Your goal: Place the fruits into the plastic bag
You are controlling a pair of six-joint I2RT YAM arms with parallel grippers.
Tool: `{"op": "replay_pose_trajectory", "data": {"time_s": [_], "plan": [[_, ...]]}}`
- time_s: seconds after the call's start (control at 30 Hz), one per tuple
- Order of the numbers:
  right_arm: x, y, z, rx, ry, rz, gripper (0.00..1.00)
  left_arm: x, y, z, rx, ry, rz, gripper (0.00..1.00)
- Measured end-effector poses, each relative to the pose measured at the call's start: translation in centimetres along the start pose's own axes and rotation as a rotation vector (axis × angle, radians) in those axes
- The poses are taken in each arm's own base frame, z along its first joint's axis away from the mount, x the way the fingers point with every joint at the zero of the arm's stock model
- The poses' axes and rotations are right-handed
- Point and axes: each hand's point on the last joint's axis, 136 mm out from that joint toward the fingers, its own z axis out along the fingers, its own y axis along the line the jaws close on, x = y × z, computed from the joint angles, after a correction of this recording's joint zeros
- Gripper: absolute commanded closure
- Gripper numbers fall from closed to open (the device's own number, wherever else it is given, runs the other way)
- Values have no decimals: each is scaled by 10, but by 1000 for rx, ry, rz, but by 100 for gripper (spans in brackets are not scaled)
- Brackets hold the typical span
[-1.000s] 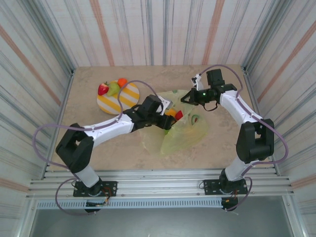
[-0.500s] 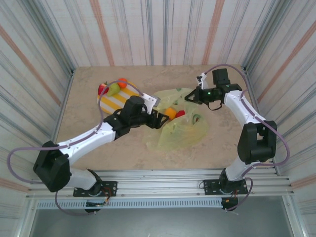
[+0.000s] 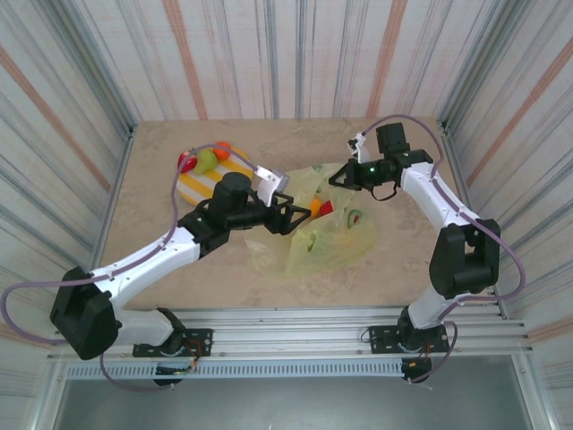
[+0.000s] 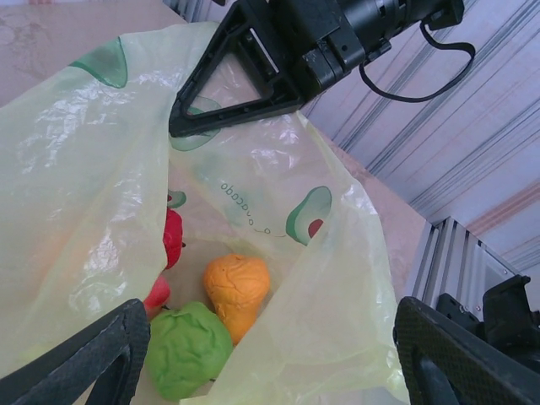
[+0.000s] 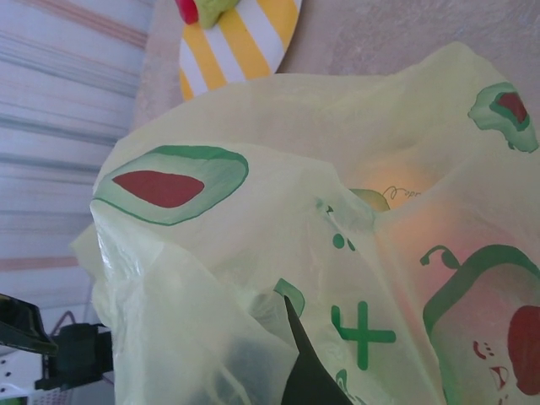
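The plastic bag (image 3: 336, 235) lies at mid-table with its mouth held up. My right gripper (image 3: 341, 177) is shut on the bag's far rim; the left wrist view shows it pinching the plastic bag (image 4: 84, 160) from above. My left gripper (image 3: 294, 217) hangs open at the mouth, nothing between its fingers (image 4: 101, 359). Inside lie an orange fruit (image 4: 236, 291), a green fruit (image 4: 187, 348) and red pieces (image 4: 171, 239). On the striped plate (image 3: 208, 184) sit a strawberry (image 3: 186, 161), a green pear (image 3: 206, 160) and an orange one (image 3: 222, 149).
Corrugated striped walls (image 3: 81, 134) close in the table on three sides. Bare tabletop (image 3: 224, 269) lies in front of the bag. In the right wrist view the plate (image 5: 245, 38) shows past the bag's plastic (image 5: 253, 253), and one dark finger (image 5: 308, 375) pokes through it.
My left arm has swung its elbow far to the left and drawn the gripper back a little from the bag mouth. The right gripper has kept its hold on the rim.
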Motion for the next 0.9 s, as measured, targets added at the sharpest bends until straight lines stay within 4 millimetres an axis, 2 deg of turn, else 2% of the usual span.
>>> {"op": "replay_pose_trajectory", "data": {"time_s": [0.13, 0.23, 0.3, 0.4, 0.47, 0.6, 0.77, 0.9], "plan": [[0, -1, -2, 107, 14, -58, 100, -12, 5, -18, -22, -50, -2, 20], [9, 12, 7, 148, 51, -126, 100, -28, 14, -41, -74, -112, -16, 20], [18, 19, 13, 151, 82, -158, 100, -39, 26, -58, -134, -155, -35, 20], [23, 18, 13, 156, 103, -168, 100, -45, 52, -79, -246, -191, -88, 20], [21, 13, 8, 158, 100, -162, 100, -41, 73, -92, -331, -204, -129, 20], [16, 9, -2, 145, 81, -165, 100, -22, 99, -108, -462, -186, -179, 19], [14, 23, -13, 93, 55, -193, 100, -7, 130, -124, -598, -168, -229, 18], [12, 30, -13, 66, 44, -205, 100, 3, 172, -139, -715, -162, -300, 17]]}}
